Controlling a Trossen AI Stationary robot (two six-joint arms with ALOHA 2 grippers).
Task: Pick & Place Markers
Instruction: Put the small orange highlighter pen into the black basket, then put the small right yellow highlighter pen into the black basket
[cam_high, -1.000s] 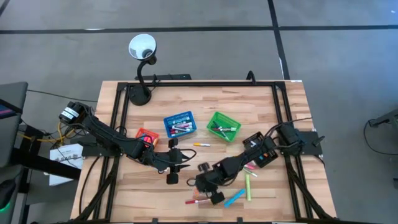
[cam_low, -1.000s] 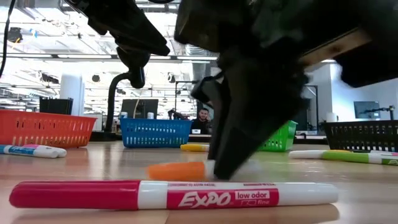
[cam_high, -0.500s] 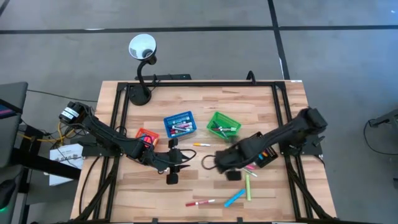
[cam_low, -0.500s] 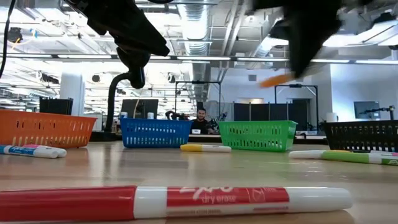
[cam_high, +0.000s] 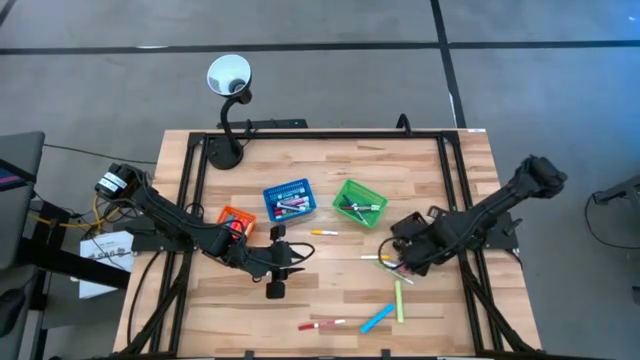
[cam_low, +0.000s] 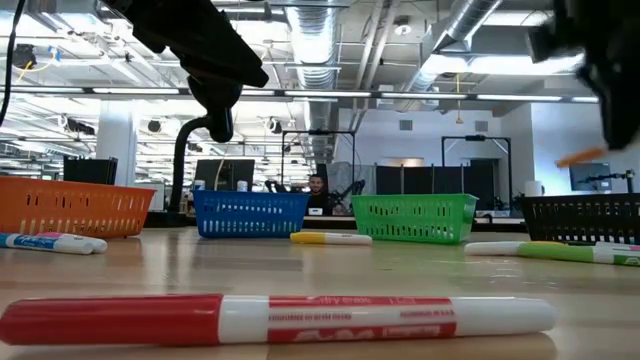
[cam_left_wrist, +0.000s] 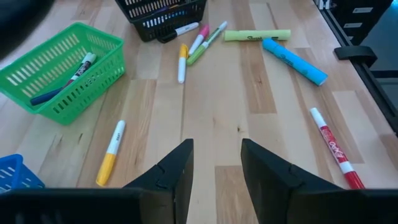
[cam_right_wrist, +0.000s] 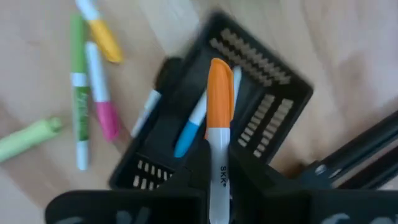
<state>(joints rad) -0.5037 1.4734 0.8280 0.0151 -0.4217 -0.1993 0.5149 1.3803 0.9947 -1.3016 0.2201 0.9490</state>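
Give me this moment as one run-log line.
right gripper: shut on orange-capped marker, above black basket | left gripper: open, empty, hovering mid-table | red marker: lying near front edge

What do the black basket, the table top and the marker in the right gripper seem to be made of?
Black basket: likely moulded plastic, matte, with slotted lattice walls. Table top: light wood boards with visible grain and seams, smooth and faintly shiny. Orange-capped marker, clamped in the right gripper: probably plastic, its white barrel printed and the cap smooth with a slight sheen.
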